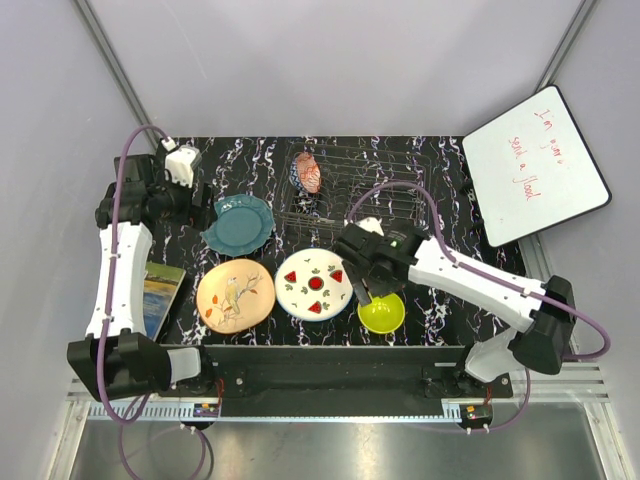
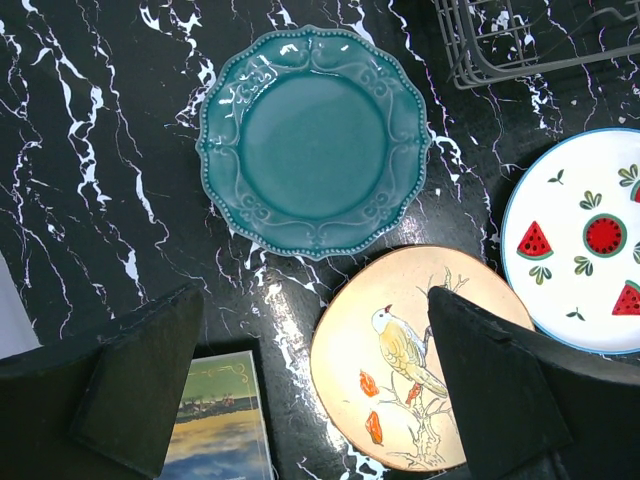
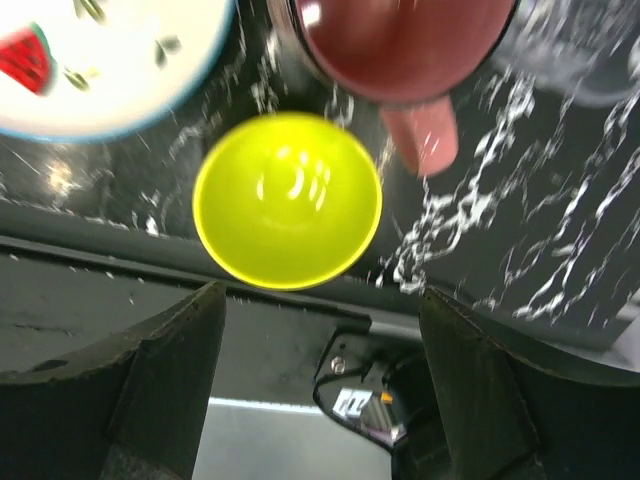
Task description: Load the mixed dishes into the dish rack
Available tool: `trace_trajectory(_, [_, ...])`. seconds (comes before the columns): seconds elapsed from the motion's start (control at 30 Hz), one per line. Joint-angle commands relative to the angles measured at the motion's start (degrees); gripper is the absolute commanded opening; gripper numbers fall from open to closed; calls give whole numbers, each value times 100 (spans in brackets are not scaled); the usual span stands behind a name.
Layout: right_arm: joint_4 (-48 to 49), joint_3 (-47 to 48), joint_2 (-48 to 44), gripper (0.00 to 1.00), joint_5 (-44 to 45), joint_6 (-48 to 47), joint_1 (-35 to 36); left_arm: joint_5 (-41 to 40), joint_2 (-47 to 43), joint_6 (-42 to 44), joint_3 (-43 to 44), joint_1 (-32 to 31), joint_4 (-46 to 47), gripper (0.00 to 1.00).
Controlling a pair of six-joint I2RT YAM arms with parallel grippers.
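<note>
**Both tools open, dishes not yet racked**

The right tool [image 3: 320, 390] stood wide open and empty over the lime bowl [image 3: 287, 200], probably lined up for a rim pick. The bowl sat mouth-up near the counter's [image 1: 452, 160] front edge; being round, it had no long axis. The left tool [image 2: 320, 400], also open and empty, faced the flat teal plate [image 2: 315, 140]. The rack [image 1: 350, 185] lay lengthwise left-right at the far side, with a red bowl [image 1: 307, 172] tilted inside.
</note>
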Motion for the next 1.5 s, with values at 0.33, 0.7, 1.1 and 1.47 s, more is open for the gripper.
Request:
trace_trajectory(0.33, [604, -1226, 195, 83, -860, 605, 537, 170, -134, 100, 65, 37, 125, 99])
trace_trajectory(0.7, [1431, -1648, 651, 83, -853, 210, 572, 144, -178, 109, 117, 37, 116, 99])
trace_trajectory(1.1, [1607, -1560, 1548, 66, -500, 60, 590, 82, -126, 57, 214, 37, 116, 99])
trace_trajectory(1.47, [1431, -1596, 1742, 55, -491, 174, 642, 64, 164, -84, 689, 37, 125, 99])
